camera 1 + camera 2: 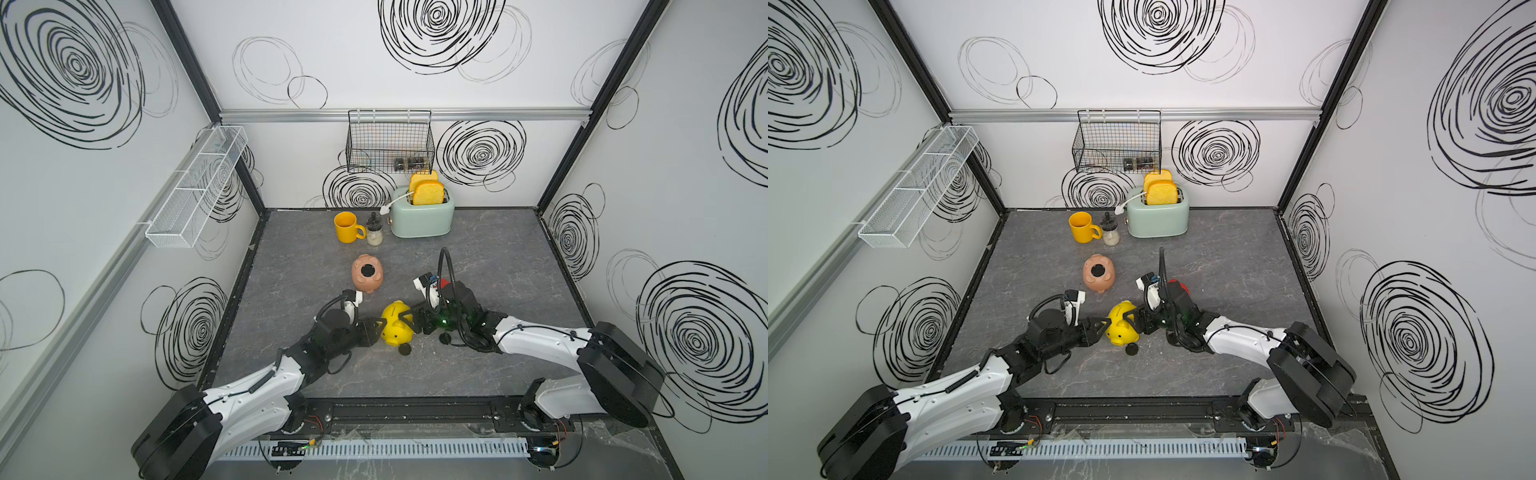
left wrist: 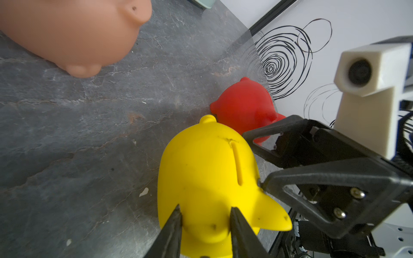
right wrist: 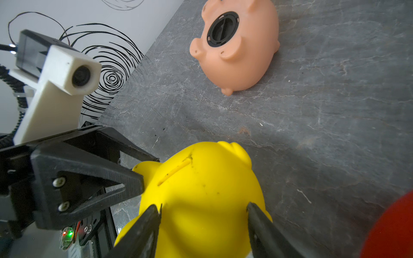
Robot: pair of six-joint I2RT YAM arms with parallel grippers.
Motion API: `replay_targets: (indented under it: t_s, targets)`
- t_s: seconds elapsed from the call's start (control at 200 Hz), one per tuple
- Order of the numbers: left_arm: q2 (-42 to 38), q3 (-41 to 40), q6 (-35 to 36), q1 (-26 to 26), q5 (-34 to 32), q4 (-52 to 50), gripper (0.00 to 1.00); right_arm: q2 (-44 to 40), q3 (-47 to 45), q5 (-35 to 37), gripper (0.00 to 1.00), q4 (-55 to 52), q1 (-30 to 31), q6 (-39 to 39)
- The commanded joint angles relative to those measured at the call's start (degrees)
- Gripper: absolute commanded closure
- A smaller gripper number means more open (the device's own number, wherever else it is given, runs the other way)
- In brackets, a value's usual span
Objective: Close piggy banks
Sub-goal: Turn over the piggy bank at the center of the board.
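While the matte yellow plastic piggy bank [image 1: 397, 328] is held well in front of the mint-green toaster [image 1: 422, 218], the left gripper [image 2: 206, 220] pinches its snout tightly and the right gripper [image 3: 204, 214] clasps its rump, jaws wide. Looks meant to roll its belly up for plugging.

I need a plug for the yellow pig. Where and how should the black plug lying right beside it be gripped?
Grip the plug by its rim, across the disc, coming straight down: it looks low, round and flat on the table, so its sides offer little hold. Probably set the fingers left and right of it, since the yellow pig sits close behind.
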Motion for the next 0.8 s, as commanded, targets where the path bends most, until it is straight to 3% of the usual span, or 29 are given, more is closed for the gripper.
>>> replay_targets:
  t_s: [0.0,0.796]
  targets:
    - [0.90,-1.98,0.68,0.71,-1.02,-4.17,0.61,0.20,1.52,0.99,0.35,-0.24,0.49,-0.47]
    - [-0.61,-3.18,1.94,3.48,0.44,-5.17,0.61,0.70,1.82,0.72,0.33,0.76,0.51,-0.91]
